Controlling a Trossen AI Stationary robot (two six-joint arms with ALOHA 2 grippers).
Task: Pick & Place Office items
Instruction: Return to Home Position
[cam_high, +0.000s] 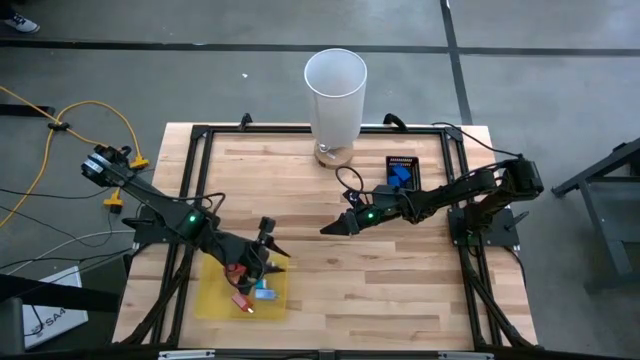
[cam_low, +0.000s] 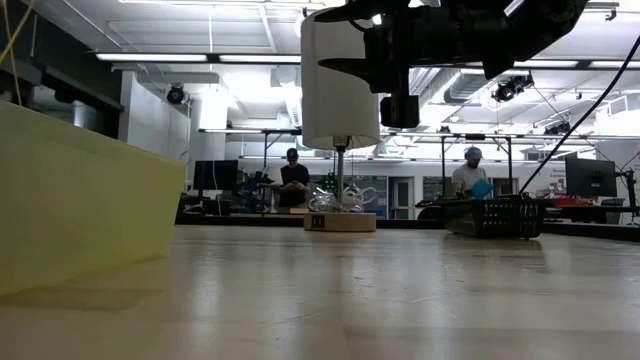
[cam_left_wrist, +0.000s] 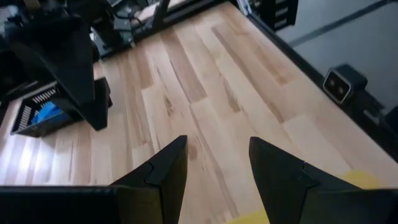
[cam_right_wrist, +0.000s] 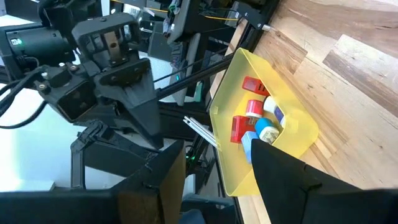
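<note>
Office items (cam_right_wrist: 252, 111): we count several small pieces, red, blue and one whitish round, lying together inside the yellow bin (cam_right_wrist: 298, 140). A few more blue pieces (cam_high: 400, 176) lie in the black tray (cam_high: 403, 160).

Desk (cam_high: 400, 290): pale wooden planks in a dark frame; it carries everything below.

White cylinder (cam_high: 335, 90): tall and upright on a small wooden base (cam_high: 335, 155) at the middle of the desk's far edge.

Yellow bin: sits at the near left corner of the desk, well apart from the black tray, which lies near the far right, just beside the cylinder.

Left claw (cam_left_wrist: 217, 146): we find it released, fingers spread and empty, hovering at the bin's edge on the side toward mid-desk.

Right claw (cam_right_wrist: 217, 152): also released and empty, over the middle of the desk, pointing toward the bin and apart from it.
</note>
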